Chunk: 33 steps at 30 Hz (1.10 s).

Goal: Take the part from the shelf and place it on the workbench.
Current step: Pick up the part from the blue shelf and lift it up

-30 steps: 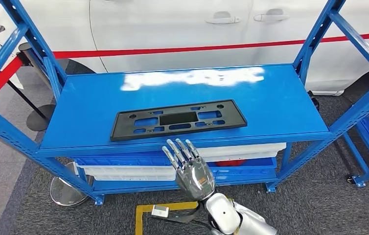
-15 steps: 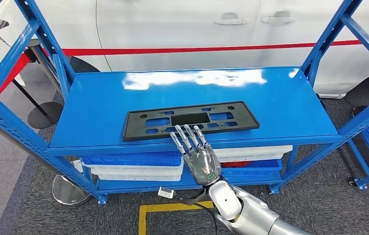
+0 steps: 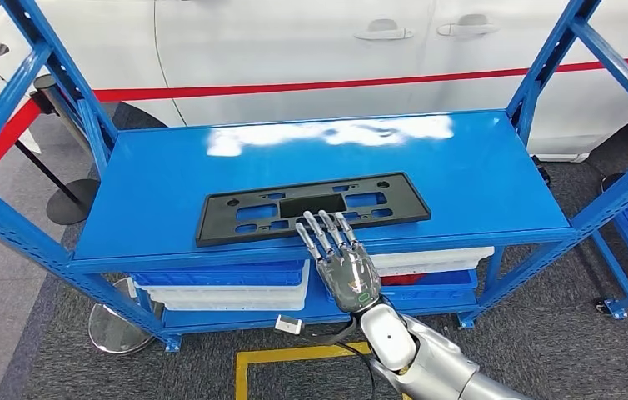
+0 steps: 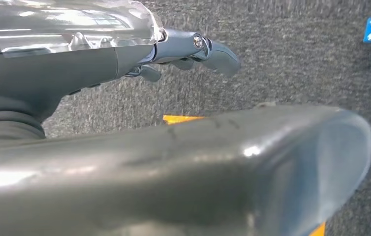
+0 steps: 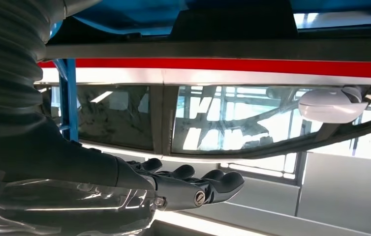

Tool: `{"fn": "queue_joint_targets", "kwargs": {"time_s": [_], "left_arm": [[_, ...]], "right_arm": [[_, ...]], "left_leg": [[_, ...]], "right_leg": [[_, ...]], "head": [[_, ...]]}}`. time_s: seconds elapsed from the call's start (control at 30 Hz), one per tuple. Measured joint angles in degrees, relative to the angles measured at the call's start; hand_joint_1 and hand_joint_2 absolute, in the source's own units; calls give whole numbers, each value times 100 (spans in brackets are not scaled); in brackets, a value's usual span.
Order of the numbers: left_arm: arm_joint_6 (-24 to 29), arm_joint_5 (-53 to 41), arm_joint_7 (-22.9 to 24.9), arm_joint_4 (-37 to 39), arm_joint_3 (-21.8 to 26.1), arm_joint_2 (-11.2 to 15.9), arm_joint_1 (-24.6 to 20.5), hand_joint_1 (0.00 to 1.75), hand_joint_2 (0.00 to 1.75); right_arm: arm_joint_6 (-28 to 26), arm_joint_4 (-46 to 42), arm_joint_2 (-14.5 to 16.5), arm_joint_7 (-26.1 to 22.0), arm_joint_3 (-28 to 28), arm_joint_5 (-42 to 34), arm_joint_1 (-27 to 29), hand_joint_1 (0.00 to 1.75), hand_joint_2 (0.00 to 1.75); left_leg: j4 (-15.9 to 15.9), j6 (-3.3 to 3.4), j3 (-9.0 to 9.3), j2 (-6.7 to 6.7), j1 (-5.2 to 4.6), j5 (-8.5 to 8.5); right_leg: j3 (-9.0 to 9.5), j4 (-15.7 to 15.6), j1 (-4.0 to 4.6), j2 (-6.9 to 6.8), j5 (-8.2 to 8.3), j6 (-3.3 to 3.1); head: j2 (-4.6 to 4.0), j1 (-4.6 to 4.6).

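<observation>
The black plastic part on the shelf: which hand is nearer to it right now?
Right. The right hand reaches up at the shelf's front edge, fingers spread over the near edge of the black part. The left hand hangs low over the grey carpet, away from the part.

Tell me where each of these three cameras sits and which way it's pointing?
Head view: high on the robot, looking forward and down at the blue shelf, the black part and a white car behind; the right hand reaches in, fingers spread.
Left wrist view: behind the left hand, facing grey carpet.
Right wrist view: behind the right hand, facing the car's windows.
Shared: head and right wrist views both show the right hand and the car.
</observation>
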Motion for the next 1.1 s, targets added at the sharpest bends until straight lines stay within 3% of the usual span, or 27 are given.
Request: {"fn": "queue_joint_targets", "kwargs": {"time_s": [0.07, 0.23, 0.3, 0.37, 0.4, 0.43, 0.5, 0.57, 0.67, 0.77, 0.87, 0.9, 0.93, 0.97, 1.03, 1.1], "left_arm": [[-9, -3, 3, 2, 0, 5, -8, 0, 0], [-24, -22, 8, 3, 3, 13, -4, 0, 0], [-27, -29, 10, 3, 4, 18, -12, 0, 0], [-28, -35, 19, 2, 4, 21, -12, 0, 0], [-28, -37, 25, 2, 4, 21, -8, 0, 0], [-28, -37, 31, 2, 4, 22, -5, 0, 0], [-29, -37, 37, 3, 4, 22, -2, 0, 0], [-33, -37, 38, 8, 4, 14, -7, 0, 0], [-37, -37, 40, 11, 4, 10, -16, 0, 0], [-38, -39, 38, 11, 6, 22, -18, 0, 0], [-43, -42, 40, 11, 6, 25, -12, 0, 0], [-43, -43, 42, 11, 6, 25, -3, 0, 0], [-44, -43, 43, 11, 6, 26, 6, 0, 0], [-45, -43, 44, 11, 7, 28, 14, 0, 0], [-46, -43, 48, 12, 8, 32, 16, 0, 0], [-46, -45, 52, 14, 8, 33, 9, 0, 0]], "right_arm": [[13, 1, 2, -59, -47, 0, 2, 0, 175], [25, 1, 16, -169, -158, 0, 17, 0, 175], [29, 2, 19, -187, -202, 0, 26, 0, 175], [40, 3, 19, -206, -217, 0, 62, 0, 175], [46, 4, 19, -216, -221, 0, 87, 0, 175], [51, 4, 19, -224, -226, 0, 108, 0, 175], [55, 4, 22, -238, -249, 0, 124, 0, 175], [57, 4, 28, -245, -278, 0, 121, 0, 175], [62, 3, 42, -252, -310, 0, 124, 0, 175], [70, -4, 66, -264, -339, 0, 123, 0, 175], [88, -1, 90, -270, -346, 1, 137, 0, 175], [97, 2, 93, -273, -346, 1, 150, 0, 175], [105, 4, 95, -277, -346, 2, 161, 0, 175], [111, 5, 98, -283, -346, 2, 168, 0, 175], [119, 6, 109, -302, -346, 2, 170, 0, 175], [125, 9, 124, -322, -347, 1, 165, 0, 175]], "left_leg": [[-589, 31, 274, -6, -10, 197], [-737, 254, 328, -23, -40, 219], [-759, 315, 345, -20, -37, 221], [-758, 349, 351, -19, -60, 205], [-758, 358, 361, -22, -74, 195], [-757, 364, 378, -26, -89, 183], [-758, 364, 435, -37, -117, 149], [-757, 336, 474, -40, -142, 106], [-784, 251, 499, -38, -134, 66], [-582, 160, 461, -22, -130, -89], [455, 80, -83, -13, -85, -504], [707, 60, -252, -12, -69, -540], [747, 43, -326, -10, -55, -455], [546, 33, -279, -8, -41, -249], [-212, 31, 17, 4, -29, 213], [-675, 76, 219, 6, -45, 363]], "right_leg": [[-7, 53, 9, 7, -42, 64], [-52, 151, -8, 11, -125, 231], [-316, 697, -18, 10, -414, 266], [-728, 1456, -17, 10, -703, 278], [-857, 1657, -14, 10, -715, 271], [-879, 1641, -6, 10, -615, 250], [-608, 1000, 36, 11, -177, 160], [-279, 300, 92, 5, 88, 57], [-170, 43, 131, 9, 82, -12], [-37, -94, 66, 7, 88, -65], [68, -122, 53, -9, 28, -98], [96, -117, 53, -10, -2, -97], [129, -110, 51, -7, -36, -91], [174, -99, 46, -3, -76, -78], [262, -69, 42, 4, -170, -32], [290, -34, 54, 9, -236, 28]], "head": [[0, 3], [0, 19], [0, 27], [0, 28], [0, 28], [0, 28], [-1, 29], [-1, 25], [-1, 24], [0, 9], [0, -4], [0, -3], [-1, -3], [-1, -3], [-1, -3], [0, -3]]}}
